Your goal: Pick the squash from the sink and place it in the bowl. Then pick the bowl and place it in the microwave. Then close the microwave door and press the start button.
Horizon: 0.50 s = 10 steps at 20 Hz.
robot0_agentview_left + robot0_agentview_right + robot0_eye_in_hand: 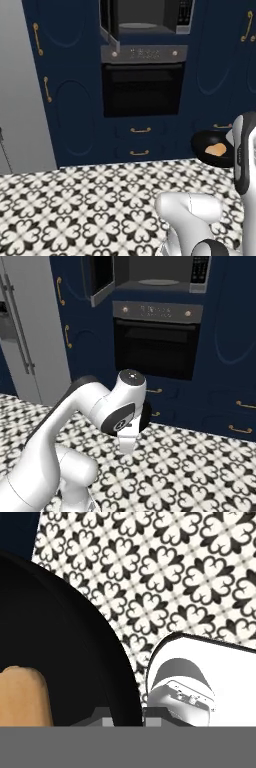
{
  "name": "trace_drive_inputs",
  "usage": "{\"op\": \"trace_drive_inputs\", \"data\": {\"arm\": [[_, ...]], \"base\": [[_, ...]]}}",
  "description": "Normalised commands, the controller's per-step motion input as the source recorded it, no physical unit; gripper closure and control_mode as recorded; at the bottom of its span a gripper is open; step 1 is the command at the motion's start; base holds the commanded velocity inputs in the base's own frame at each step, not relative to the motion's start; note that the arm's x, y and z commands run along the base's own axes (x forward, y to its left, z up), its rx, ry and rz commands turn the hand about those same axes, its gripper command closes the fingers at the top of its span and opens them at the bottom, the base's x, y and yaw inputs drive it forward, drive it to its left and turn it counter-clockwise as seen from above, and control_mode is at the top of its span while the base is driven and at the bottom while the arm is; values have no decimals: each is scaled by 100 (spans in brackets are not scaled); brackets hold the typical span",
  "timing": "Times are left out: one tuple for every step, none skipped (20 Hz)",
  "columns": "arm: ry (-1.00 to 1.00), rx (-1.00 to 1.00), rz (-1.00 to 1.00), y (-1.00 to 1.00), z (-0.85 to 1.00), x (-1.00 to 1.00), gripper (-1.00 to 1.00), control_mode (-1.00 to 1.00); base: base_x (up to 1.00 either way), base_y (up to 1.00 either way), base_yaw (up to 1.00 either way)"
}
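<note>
Scene, big to small: one navy cabinet wall with brass pulls, one grey fridge at its left end, black-and-white patterned tile floor in front

One microwave built in high, dark cavity showing, one round grey turntable inside, keypad on its right side. One microwave door swung open to the left, seen nearly edge-on in the left base view

One black oven directly below the microwave, two drawers under that

One bowl, glossy black, held up in the air at the right edge of the left base view, just beside the arm's forearm. In the right base view just a sliver of its rim pokes out behind the wrist. In the hand view its black wall covers the left half

One squash, orange-tan, lying inside the bowl; the hand view shows it at lower left, left of and close to the fingers

Gripper: fingertips hidden at the bowl rim, bottom of the hand view; jaws closed down, clamped on the bowl's rim
</note>
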Motion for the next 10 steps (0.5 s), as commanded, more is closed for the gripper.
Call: {"op": "trace_drive_inputs", "data": {"arm": [[0, 0, 0, 0, 0, 0, 100, 100], [0, 0, 0, 0, 0, 0, 100, 100], [0, 0, 0, 0, 0, 0, 100, 100], [0, 0, 0, 0, 0, 0, 100, 100], [0, 0, 0, 0, 0, 0, 100, 100], [0, 0, 0, 0, 0, 0, 100, 100], [0, 0, 0, 0, 0, 0, 100, 100], [0, 0, 0, 0, 0, 0, 100, 100], [0, 0, 0, 0, 0, 0, 100, 100], [0, 0, 0, 0, 0, 0, 100, 100]], "base": [[100, 0, 5], [100, 0, 5], [100, 0, 6], [100, 0, 5], [100, 0, 5], [100, 0, 6], [100, 0, 7], [100, 0, 5], [100, 0, 5], [100, 0, 6]]}}
